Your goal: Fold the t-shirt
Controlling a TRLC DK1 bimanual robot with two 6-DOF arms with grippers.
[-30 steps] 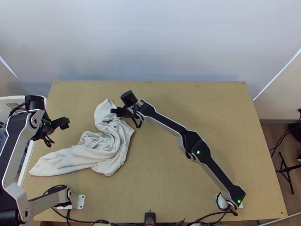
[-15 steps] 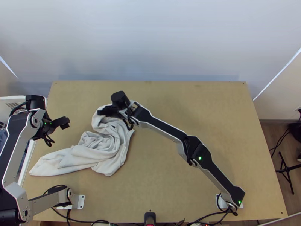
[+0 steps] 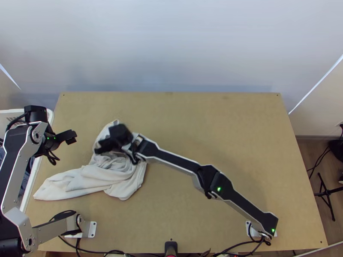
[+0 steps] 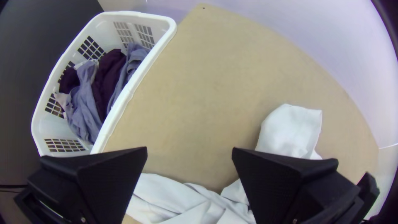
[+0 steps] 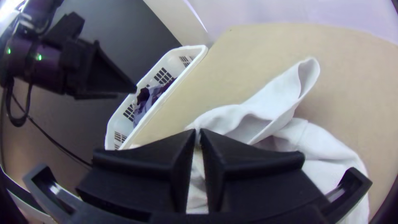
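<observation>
Well, rumpled purple cloths (image 4: 108, 76) in white basket (image 4: 108, 129).

So the table (image 3: 223, 124) is just a flat, light wooden top — smooth, pale tan, little dark holes near its corners. The white t-shirt (image 3: 96, 177) lies bunched on the left half, one long piece trailing toward the near left, some of it standing up in a loop. Metal base plates (image 3: 92, 229) sit near the front corners — black cables (image 3: 91, 251) along the near edge.
</observation>
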